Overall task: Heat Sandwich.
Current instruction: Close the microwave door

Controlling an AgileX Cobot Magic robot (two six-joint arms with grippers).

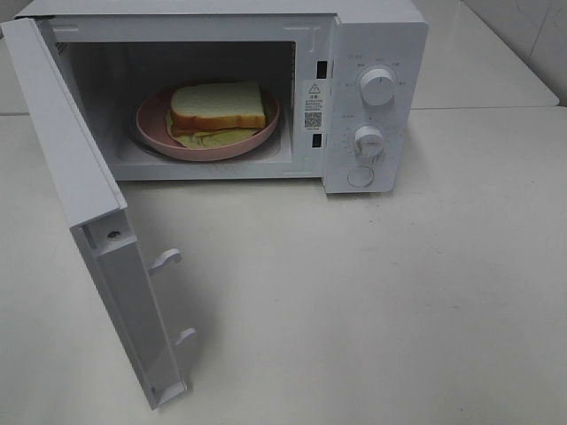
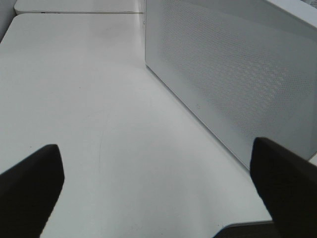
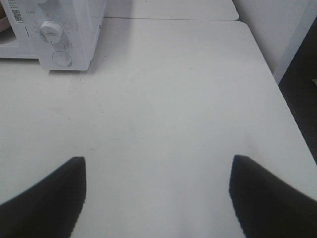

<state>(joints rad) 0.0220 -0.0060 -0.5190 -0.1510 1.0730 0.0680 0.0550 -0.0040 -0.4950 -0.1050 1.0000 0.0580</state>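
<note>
Sandwich (image 1: pixel 217 106) on pink plate (image 1: pixel 159 137) inside microwave (image 1: pixel 381 35), door (image 1: pixel 71 168) swung wide

Sandwich lies across the middle of the plate, pale filling poking out toward the plate's front rim; microwave stands toward the table's (image 1: pixel 399 292) far edge. Left gripper (image 2: pixel 154 144) spread fully, empty, beside the door's outer face; right gripper (image 3: pixel 158 158) wide apart, empty, over bare table. Judged: bread light, soft, crushes easily, layers may slide, so if moved, take the stiff plate by its front rim, not the bread; glazed rim probably slippery
</note>
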